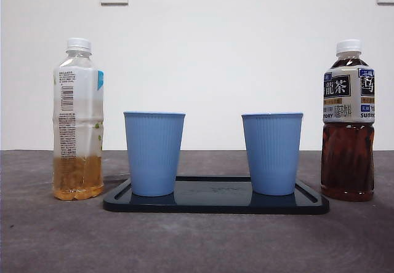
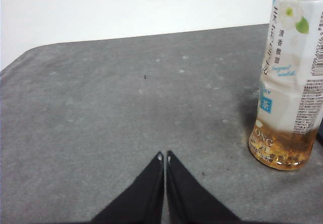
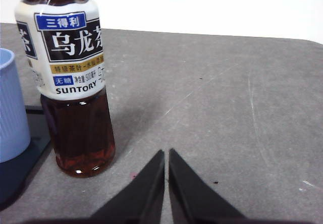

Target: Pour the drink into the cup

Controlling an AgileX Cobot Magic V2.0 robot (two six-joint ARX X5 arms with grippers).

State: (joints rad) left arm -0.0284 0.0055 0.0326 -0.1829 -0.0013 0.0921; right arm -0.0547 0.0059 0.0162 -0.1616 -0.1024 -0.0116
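Surface: a grey, scuffed felt-like tabletop [image 1: 197, 242] meets a plain white wall [image 1: 234, 58] with two sockets.
Tray: a flat black tray [image 1: 215, 204] carries two ribbed blue plastic cups [image 1: 154, 153] [image 1: 272, 153], upright and apart.
Drinks: a pale tea bottle [image 1: 77, 119], mostly empty, stands left of the tray; a dark oolong bottle [image 1: 348, 120] stands right.
Grippers: the left gripper [image 2: 164, 156] and the right gripper [image 3: 166, 152] both have jaws together, holding nothing, each near its bottle.

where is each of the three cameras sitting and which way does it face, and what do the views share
Front view: low at table height, level across at the tray with two blue cups, a bottle on either side; no arm shows.
Left wrist view: on the left arm, facing the pale tea bottle; left gripper shut.
Right wrist view: on the right arm, facing the dark tea bottle; right gripper shut.
Shared: each wrist view's bottle also appears in the front view.
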